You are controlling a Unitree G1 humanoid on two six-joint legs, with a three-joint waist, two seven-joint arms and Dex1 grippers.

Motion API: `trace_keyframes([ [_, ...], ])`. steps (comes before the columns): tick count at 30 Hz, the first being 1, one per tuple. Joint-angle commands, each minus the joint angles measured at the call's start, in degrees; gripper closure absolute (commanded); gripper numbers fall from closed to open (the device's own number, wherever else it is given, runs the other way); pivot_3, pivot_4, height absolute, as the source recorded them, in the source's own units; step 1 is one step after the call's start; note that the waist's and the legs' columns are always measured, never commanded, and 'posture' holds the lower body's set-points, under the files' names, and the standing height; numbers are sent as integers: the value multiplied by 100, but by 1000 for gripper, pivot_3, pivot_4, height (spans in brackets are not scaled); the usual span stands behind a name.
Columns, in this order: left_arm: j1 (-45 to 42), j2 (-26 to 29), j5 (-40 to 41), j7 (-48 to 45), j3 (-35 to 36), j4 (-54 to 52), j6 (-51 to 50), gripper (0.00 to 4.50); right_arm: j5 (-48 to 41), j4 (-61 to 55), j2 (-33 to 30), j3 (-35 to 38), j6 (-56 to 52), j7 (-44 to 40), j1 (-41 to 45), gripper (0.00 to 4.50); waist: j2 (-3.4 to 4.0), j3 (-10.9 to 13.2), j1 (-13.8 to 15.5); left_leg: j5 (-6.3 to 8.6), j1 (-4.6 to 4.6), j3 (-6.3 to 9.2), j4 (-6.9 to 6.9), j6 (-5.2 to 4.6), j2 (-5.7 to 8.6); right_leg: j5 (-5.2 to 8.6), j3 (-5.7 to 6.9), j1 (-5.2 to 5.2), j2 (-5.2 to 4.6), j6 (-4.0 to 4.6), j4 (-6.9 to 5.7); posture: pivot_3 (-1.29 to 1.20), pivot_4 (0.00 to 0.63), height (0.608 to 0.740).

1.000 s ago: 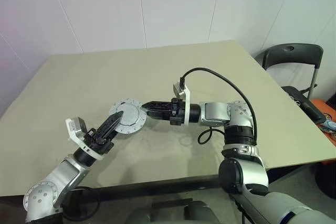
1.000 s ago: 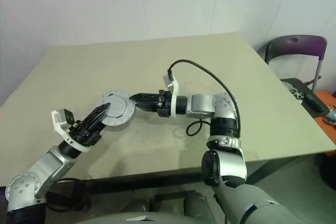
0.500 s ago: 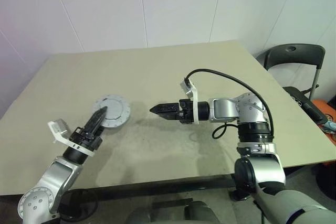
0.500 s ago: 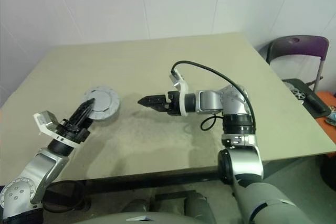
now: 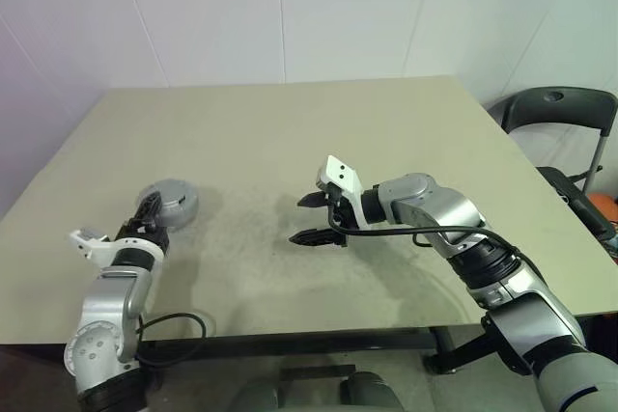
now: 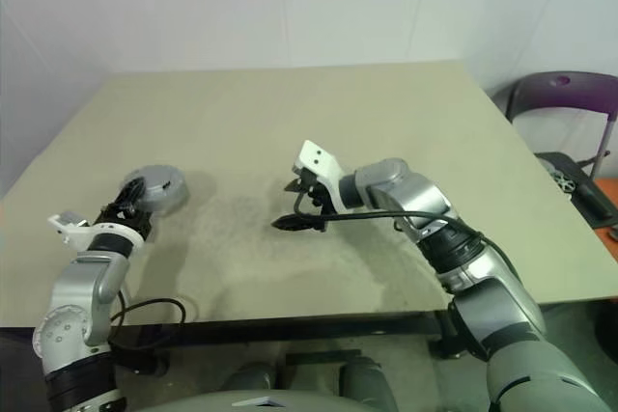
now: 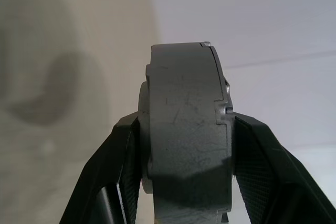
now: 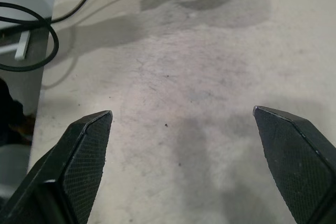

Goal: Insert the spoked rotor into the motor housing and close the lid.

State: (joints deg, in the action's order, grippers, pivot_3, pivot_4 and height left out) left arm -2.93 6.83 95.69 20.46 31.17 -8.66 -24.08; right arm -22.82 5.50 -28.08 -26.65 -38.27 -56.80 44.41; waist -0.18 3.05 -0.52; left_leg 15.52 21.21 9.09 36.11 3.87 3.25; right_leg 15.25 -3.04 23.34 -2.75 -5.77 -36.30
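You are looking at a beige surface (image 5: 290, 142) with both arms reaching over it.

Left gripper (image 5: 147, 214): its jaws are pinching the grey round assembly at the left side of the surface. In the head views the lid (image 5: 170, 202) is facing upward as a dull grey cap, and the gripper is meeting it at its near edge. In the left wrist view the assembly is appearing edge-on between the two black fingers (image 7: 118, 166), one finger pressing on each flat face; a step in the grey rim is marking the seam between the lid (image 7: 186, 129) and the part beneath it. You cannot tell from these views whether the assembly is resting on the surface or being held just above it. The motor housing windings and the spoked rotor are hidden inside the grey body, so their seating cannot be judged.

Right gripper (image 5: 314, 219): its jaws are standing spread wide and are holding nothing. It is hanging over the bare middle of the surface, well apart from the assembly, pointing toward the robot's left. In the right wrist view the two fingertips (image 8: 86, 140) are framing only scuffed beige surface.

A dark chair (image 5: 560, 113) is standing beyond the right edge of the surface.

No brand, label or legible writing is showing on any part
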Motion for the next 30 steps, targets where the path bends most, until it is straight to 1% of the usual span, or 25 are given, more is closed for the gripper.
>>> trace_keyframes([
  [1, -131, -9, 172, 194, 96, -153, 77, 2377, 134, -59, 86, 148, 167, -175, 53, 0, -12, -1, 7, -1, 12, 2, 2, 2, 0, -2, 1, 11, 0, 2, 0, 0, 0, 740],
  [8, -143, -130, -24, 496, 133, -33, 268, 2377, 254, -192, 77, 250, 168, -391, -48, 0, -12, -1, 22, 0, 14, -3, 4, -1, 4, -7, 1, 8, -2, 3, 7, 0, 0, 740],
  [12, -109, -127, -231, 635, 77, 15, 241, 2377, 359, -169, 85, 265, 202, -427, -76, 0, -12, -1, 21, 0, 13, -4, 6, -2, 5, -10, 1, 6, 0, 3, 7, 0, 0, 740],
  [17, -130, -176, -268, 791, 56, -58, 206, 2377, 496, -90, 100, 270, 276, -457, -90, 0, -13, -2, 22, 0, 11, -4, 10, -3, 5, -13, 1, 2, 0, 2, 7, 0, 0, 740],
  [27, -70, -191, -428, 1503, -46, -223, 95, 2377, 676, 7, 132, 278, 373, -501, -102, 0, -19, -6, 25, -1, 8, -4, 13, -1, 5, -17, 1, -2, 0, 1, 6, 0, 0, 740],
  [29, -63, -201, -425, 1596, -73, -295, 79, 1652, 694, 21, 138, 281, 376, -521, -98, 0, -21, -8, 24, -2, 7, -4, 13, 0, 5, -18, 1, -2, 1, 2, 6, 0, 0, 740],
  [30, -57, -210, -440, 1688, -75, -326, 95, 1423, 709, 28, 142, 280, 381, -526, -97, 0, -21, -8, 25, -2, 6, -4, 13, 0, 5, -18, 1, -3, 1, 2, 6, 0, 0, 740],
])
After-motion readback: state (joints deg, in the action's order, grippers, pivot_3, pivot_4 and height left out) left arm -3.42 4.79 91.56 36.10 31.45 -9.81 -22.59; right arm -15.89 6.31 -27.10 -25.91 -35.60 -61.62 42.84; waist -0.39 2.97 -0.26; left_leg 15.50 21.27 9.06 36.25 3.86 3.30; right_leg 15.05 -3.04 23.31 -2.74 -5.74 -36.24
